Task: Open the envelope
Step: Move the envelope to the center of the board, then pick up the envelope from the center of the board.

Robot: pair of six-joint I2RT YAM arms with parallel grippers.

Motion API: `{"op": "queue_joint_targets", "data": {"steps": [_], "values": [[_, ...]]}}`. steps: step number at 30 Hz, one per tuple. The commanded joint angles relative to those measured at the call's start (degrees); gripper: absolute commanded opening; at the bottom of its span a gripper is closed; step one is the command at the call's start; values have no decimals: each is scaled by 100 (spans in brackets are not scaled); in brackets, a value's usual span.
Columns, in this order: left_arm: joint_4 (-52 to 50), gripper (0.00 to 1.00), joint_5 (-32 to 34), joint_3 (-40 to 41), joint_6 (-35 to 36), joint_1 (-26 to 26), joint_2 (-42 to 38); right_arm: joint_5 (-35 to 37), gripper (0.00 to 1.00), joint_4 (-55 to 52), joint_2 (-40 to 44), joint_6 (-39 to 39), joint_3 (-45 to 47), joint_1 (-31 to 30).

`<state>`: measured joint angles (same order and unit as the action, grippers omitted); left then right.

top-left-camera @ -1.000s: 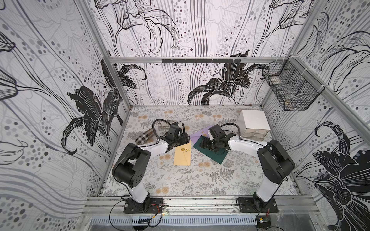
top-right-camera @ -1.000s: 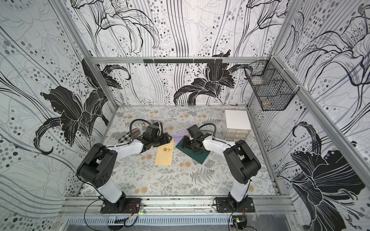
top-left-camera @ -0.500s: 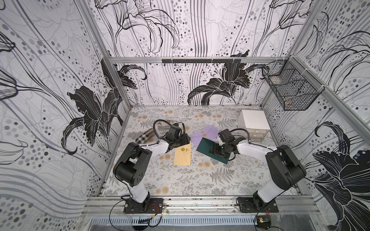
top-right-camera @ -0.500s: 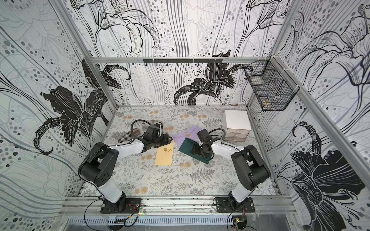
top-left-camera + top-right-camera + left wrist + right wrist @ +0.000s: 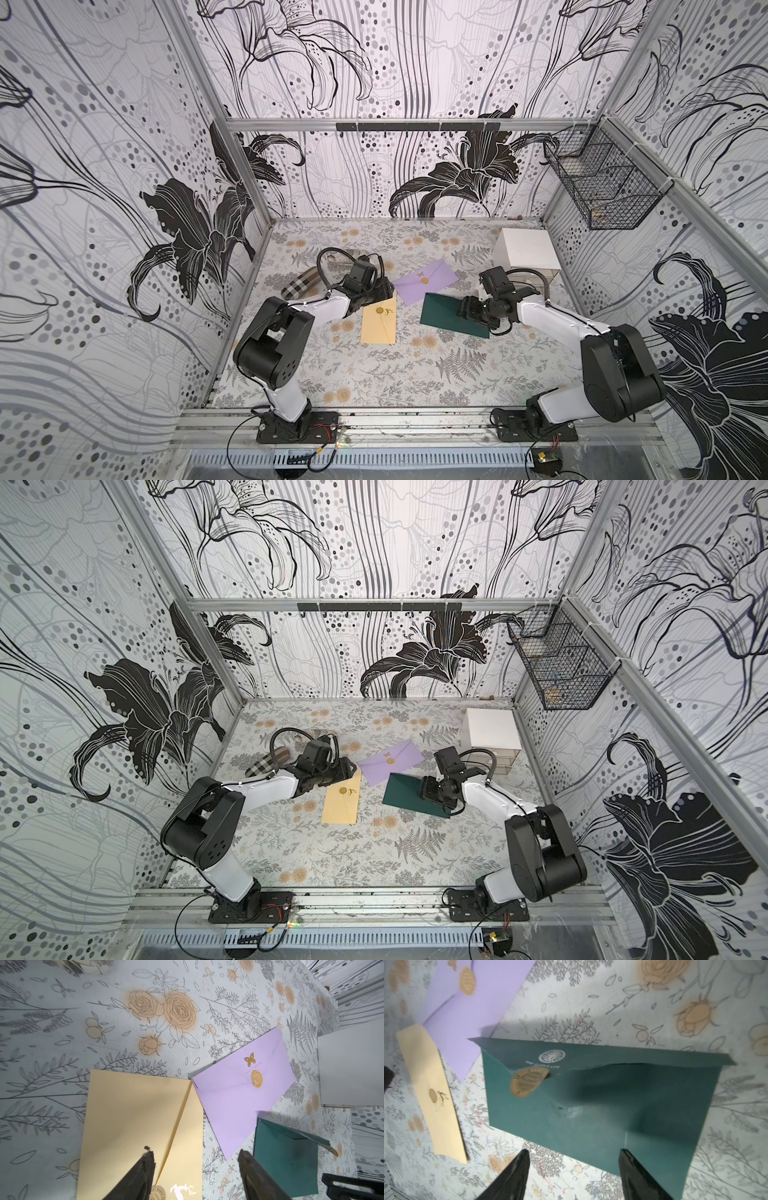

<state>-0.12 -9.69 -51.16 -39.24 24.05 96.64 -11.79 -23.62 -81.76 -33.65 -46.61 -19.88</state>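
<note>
The front of the desk (image 5: 374,374) is bare; all three envelopes lie flat around its middle, where either arm can reach them.

The tan envelope (image 5: 378,322) is nearest, with its gold seal in place. The left gripper (image 5: 196,1155) hangs over its far end, moderately wide and holding nothing. One finger is above the tan flap and the other is out past the edge, likely a stance for pinning the paper or working at the flap.

Just beside it on the right arm's side lies the green envelope (image 5: 612,1105), which I take to be the task's envelope. Its flap (image 5: 591,1053) stands up off the body along the fold, and the round sticker (image 5: 528,1082) dangles from the flap's tip. A scuffed patch on the body probably marks where the sticker was stuck, so this envelope looks opened or very nearly so. The right gripper (image 5: 574,1153) sits at its near long edge, spread wide and empty, and looks to me free of the paper.

Behind both lies the purple envelope (image 5: 428,280), sealed, with one corner meeting the tan one's. Further back stand a white drawer box (image 5: 525,253) and a plaid item (image 5: 301,284). A wire basket (image 5: 602,187) hangs on the side wall.

In both top views the right gripper covers the green flap and the left gripper covers the tan envelope's far end. Whether any fingertip touches paper cannot be told. The left arm partly hides the plaid item, so I cannot name it. The print on the seals is unreadable, and the basket holds something small and brownish that I cannot make out.
</note>
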Motion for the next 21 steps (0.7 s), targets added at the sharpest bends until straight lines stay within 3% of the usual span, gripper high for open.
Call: {"op": "queue_joint_targets", "data": {"steps": [1,5,10,15,21], "values": [[-14,67,695,154,-11,-38,-389,45,70,-264,386,-139,-302,-264],[27,68,1002,399,-180,-172,-689,430,70,-290,263,-261,-781,-1053],[82,70,1117,536,-320,-282,-768,445,64,35,-788,-519,-1498,-1773],[32,70,650,317,-394,-320,-314,56,56,577,-1676,-948,-1827,-1981],[-477,69,143,-253,-276,-338,322,-319,50,1298,-2116,-1483,-1785,-2052]]}}
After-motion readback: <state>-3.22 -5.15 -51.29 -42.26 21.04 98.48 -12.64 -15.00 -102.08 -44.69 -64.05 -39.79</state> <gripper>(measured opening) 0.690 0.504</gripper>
